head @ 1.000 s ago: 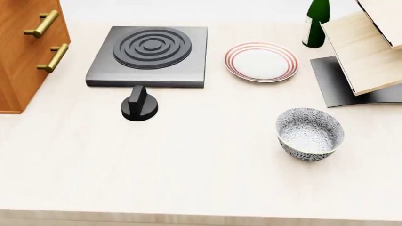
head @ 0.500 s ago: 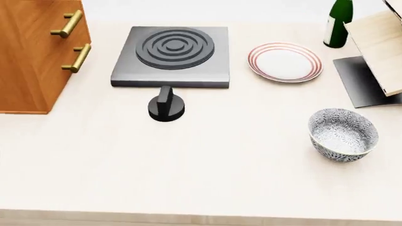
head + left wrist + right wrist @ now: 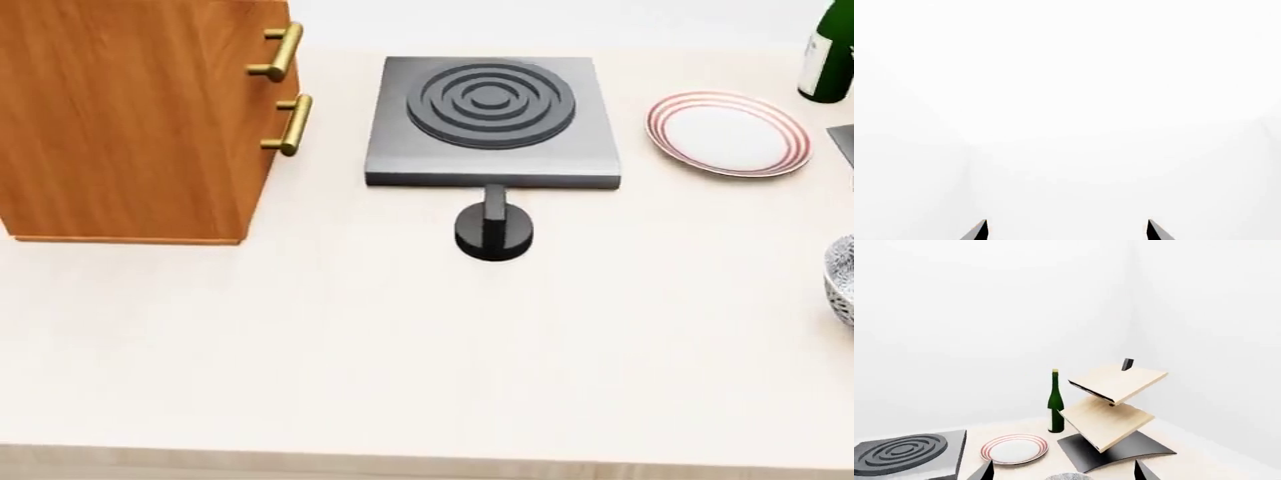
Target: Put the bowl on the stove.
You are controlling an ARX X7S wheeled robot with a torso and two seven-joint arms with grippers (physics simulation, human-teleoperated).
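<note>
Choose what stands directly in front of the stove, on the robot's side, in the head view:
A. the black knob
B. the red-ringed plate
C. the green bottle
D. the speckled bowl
A: the black knob sits just before the stove's near edge.

Neither arm of the robot appears in the head view. Each shows only through its own wrist camera, as a pair of dark fingertips poking into the frame's edge.

The left gripper (image 3: 1067,231) shows two pointed black tips set well apart with a wide gap between them, nothing held there, facing a blank white background. The right gripper (image 3: 1064,471) shows two dark tips likewise spread wide, with nothing clamped between them. It is raised and aimed roughly level across the tabletop rather than down at it. The wrists and upper links of both arms stay out of sight.
</note>
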